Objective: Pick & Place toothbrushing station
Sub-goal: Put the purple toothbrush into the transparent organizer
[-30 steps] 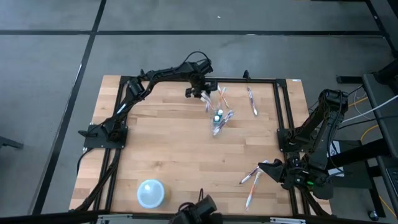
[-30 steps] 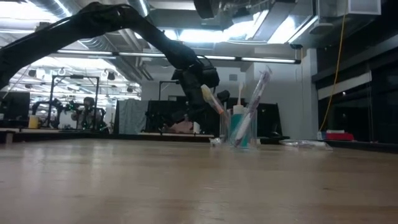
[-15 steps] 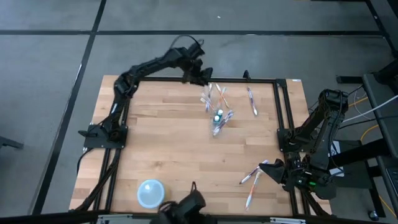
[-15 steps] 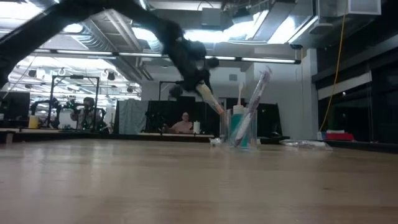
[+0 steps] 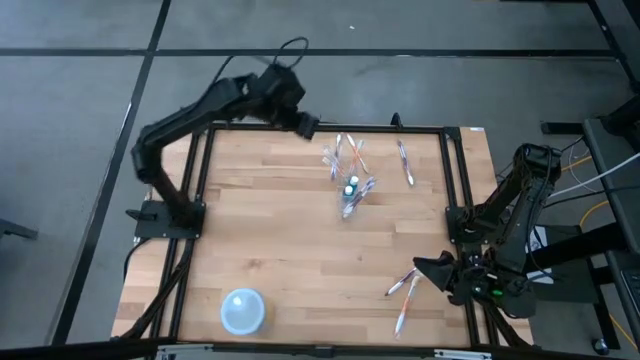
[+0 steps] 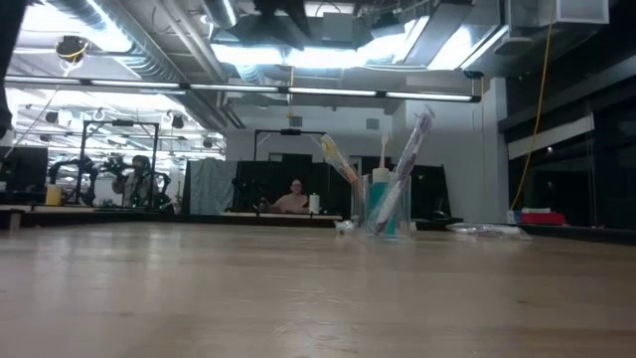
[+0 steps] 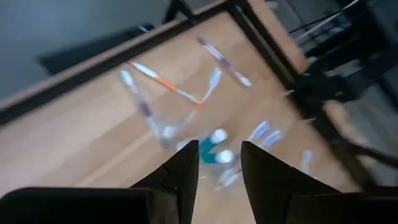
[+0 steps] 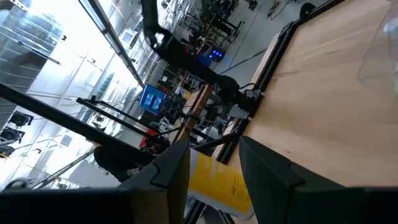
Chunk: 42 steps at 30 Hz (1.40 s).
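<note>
While nothing is held, the left gripper (image 5: 306, 126) is seen raised over the bench's (image 5: 270, 250) far edge, fingers (image 7: 186, 171) slightly apart and empty. Near bench centre the clear cup (image 5: 349, 203) stands upright with the teal tube (image 6: 381, 204) and toothbrushes (image 6: 409, 159) inside; more brushes (image 5: 342, 155) lie just behind it. Loose brushes (image 5: 403, 285) lie beside the right gripper (image 5: 428, 271), fingers apart, empty. Judged step: between picks; next calls for descent onto a loose brush.

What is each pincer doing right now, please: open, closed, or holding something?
Left pincer: open, empty, raised above the table's far edge.
Right pincer: open, empty, waiting at the table's near right corner.
</note>
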{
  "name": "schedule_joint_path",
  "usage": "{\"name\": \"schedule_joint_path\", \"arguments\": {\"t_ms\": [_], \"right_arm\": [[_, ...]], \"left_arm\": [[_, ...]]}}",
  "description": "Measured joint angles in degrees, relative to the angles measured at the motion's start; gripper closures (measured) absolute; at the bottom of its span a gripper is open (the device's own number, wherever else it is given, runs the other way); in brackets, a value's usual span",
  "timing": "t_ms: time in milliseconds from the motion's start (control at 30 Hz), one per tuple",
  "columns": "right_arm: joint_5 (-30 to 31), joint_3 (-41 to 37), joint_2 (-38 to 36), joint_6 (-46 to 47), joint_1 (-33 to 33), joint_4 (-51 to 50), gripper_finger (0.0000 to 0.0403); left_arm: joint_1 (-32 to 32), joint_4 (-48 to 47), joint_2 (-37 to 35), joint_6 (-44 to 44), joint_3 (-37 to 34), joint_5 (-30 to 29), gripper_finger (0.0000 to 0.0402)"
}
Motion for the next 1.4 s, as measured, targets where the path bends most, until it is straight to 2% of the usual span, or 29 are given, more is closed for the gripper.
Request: {"name": "schedule_joint_path", "arguments": {"t_ms": [133, 200, 300, 467, 567, 633, 800, 900, 1000, 1100, 1233, 1300, 1400], "right_arm": [[-0.02, 0.00, -0.19, -2.84, -0.63, 1.47, 0.0261], [0.00, 0.00, -1.00, -4.24, -0.85, 1.73, 0.0261], [0.00, 0.00, -2.54, -6.55, -1.07, 1.94, 0.0261], [0.00, 0.00, -4.74, -11.50, -1.07, 4.65, 0.0261], [0.02, 0.00, -5.41, -17.19, -1.06, 9.77, 0.0261], [-0.01, 0.00, -5.55, -21.57, -1.03, 13.49, 0.0261], [-1.09, 0.02, -5.62, -29.10, -1.01, 19.96, 0.0261], [-1.83, 0.02, -5.62, -29.93, -1.01, 20.47, 0.0261], [-2.31, 0.02, -5.62, -29.88, -1.01, 20.52, 0.0261], [-2.43, 0.02, -5.62, -29.90, -1.01, 20.52, 0.0261], [-2.31, 0.02, -5.62, -30.39, -1.01, 20.49, 0.0261], [-2.14, 0.02, -5.62, -30.59, -1.01, 20.38, 0.0261], [-2.08, 0.02, -5.62, -31.11, -1.01, 20.31, 0.0261]], "left_arm": [[-8.23, -1.86, -5.97, -1.32, -6.90, -14.69, 0.0288], [-11.74, 1.23, -9.07, -5.19, -13.50, -17.90, 0.0288], [-15.96, 12.19, -13.17, -14.27, -26.56, -17.92, 0.0288], [-18.40, 39.30, -14.21, -32.99, -47.69, -16.38, 0.0288], [-16.22, 51.74, -11.15, -43.45, -54.58, -15.12, 0.0288], [-14.17, 56.89, -8.11, -47.91, -56.38, -13.00, 0.0288], [-6.51, 71.06, -0.99, -46.21, -53.10, -1.30, 0.0288], [-2.35, 71.44, 1.77, -43.82, -47.89, 3.57, 0.0288], [1.65, 65.00, 2.66, -39.64, -40.97, 6.64, 0.0288], [5.91, 53.86, 2.79, -34.35, -33.75, 9.40, 0.0288], [11.56, 38.75, 2.75, -27.67, -24.81, 10.32, 0.0288], [13.92, 34.64, 3.75, -26.04, -21.73, 11.40, 0.0288], [16.37, 31.64, 7.00, -25.86, -19.53, 16.51, 0.0288]]}}
